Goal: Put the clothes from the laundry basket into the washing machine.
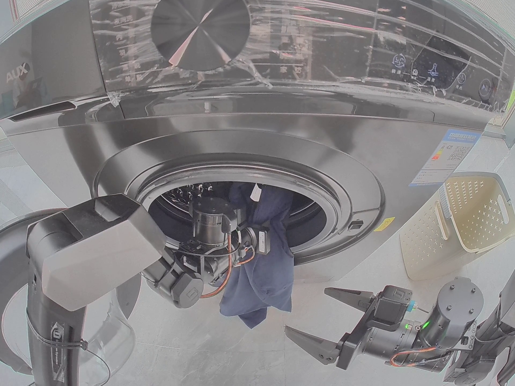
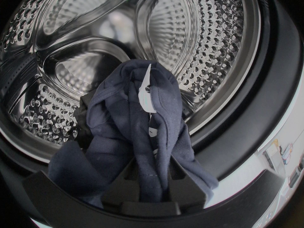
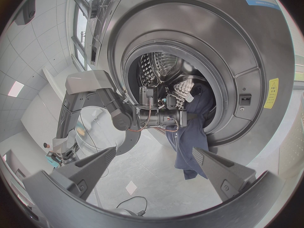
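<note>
A dark navy garment point(image 1: 265, 264) with a white label hangs from my left gripper point(image 2: 151, 171), which is shut on it at the mouth of the washing machine point(image 1: 332, 151). The cloth's upper end point(image 2: 136, 105) reaches into the steel drum point(image 2: 95, 48); its tail point(image 3: 190, 140) droops over the door rim toward the floor. My right gripper point(image 1: 314, 317) stands open and empty, low in front of the machine, to the right of the hanging cloth. The cream laundry basket point(image 1: 466, 221) stands on the floor to the right of the machine.
The machine's round door point(image 3: 95, 133) is swung open at the left, behind my left arm. Pale tiled floor point(image 1: 214, 344) lies below the opening. A cable point(image 3: 133, 205) lies on the floor.
</note>
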